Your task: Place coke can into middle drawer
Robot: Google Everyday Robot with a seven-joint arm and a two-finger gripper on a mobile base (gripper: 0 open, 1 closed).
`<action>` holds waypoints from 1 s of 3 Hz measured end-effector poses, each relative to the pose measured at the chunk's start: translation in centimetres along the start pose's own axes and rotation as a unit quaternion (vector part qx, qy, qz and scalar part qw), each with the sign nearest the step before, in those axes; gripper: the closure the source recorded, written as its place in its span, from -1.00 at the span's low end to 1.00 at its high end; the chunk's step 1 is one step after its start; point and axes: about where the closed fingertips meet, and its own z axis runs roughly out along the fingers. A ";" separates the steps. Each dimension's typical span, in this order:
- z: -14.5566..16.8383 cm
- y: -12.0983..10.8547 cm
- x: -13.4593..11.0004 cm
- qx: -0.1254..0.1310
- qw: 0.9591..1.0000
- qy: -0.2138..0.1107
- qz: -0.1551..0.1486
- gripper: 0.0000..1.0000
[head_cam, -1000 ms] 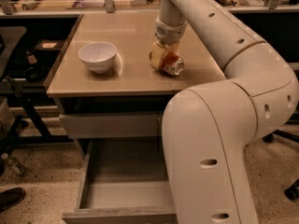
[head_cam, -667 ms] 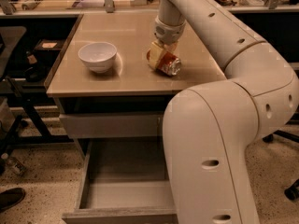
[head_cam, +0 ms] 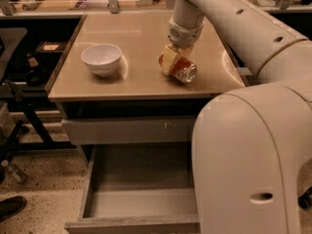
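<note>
The coke can (head_cam: 184,69) is a red-orange can with a silver end, lying tilted on the tan table top, right of centre. My gripper (head_cam: 174,61) reaches down onto it from the arm above, with its pale fingers (head_cam: 168,58) closed against the can's sides. The middle drawer (head_cam: 141,199) is pulled open below the table, towards the front. Its flat grey floor is bare, and my arm's large white body hides its right part.
A white bowl (head_cam: 101,58) stands on the table (head_cam: 141,30) left of the can. A shut grey drawer front with white scratch marks (head_cam: 129,129) sits just above the open drawer. My arm's white body (head_cam: 253,155) fills the lower right. A black chair and clutter stand at the left.
The gripper and can have shifted very slightly on the table top. The bowl and drawer have not moved.
</note>
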 end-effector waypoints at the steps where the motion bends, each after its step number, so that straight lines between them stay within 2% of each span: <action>1: -0.9 1.0 2.5 0.002 1.000 0.006 0.009 1.00; 3: -3.3 3.5 8.6 -0.003 0.999 0.008 0.032 1.00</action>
